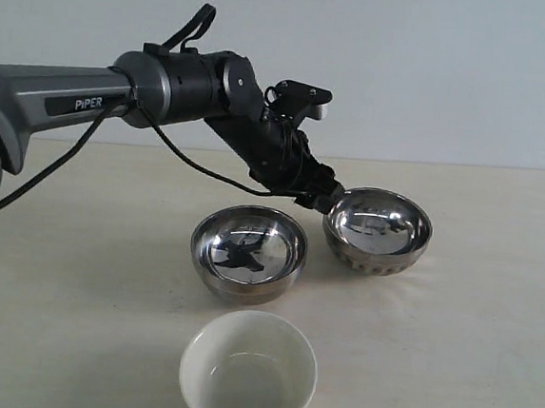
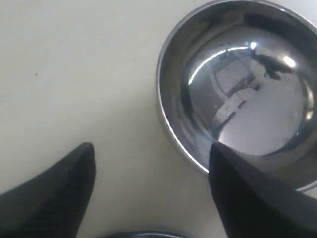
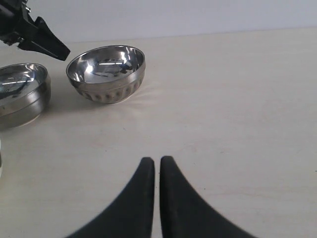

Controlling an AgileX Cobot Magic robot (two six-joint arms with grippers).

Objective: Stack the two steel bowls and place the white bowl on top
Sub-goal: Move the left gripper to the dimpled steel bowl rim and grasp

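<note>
On the table (image 1: 491,328) in the exterior view, the smooth steel bowl (image 1: 247,250), ribbed steel bowl (image 1: 377,230) and white bowl (image 1: 248,369) sit unstacked, nothing inside them. In the left wrist view, the left gripper (image 2: 151,148) is spread wide, near the ribbed steel bowl's rim. In the right wrist view, the right gripper (image 3: 157,161) has its fingers pressed together, grasping nothing.

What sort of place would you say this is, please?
Most likely a robotics lab test bench, not a kitchen: a cream tabletop against a plain pale wall, a robot arm marked PiPER, and a smooth steel bowl, a ribbed steel bowl and a white bowl set out empty.
</note>
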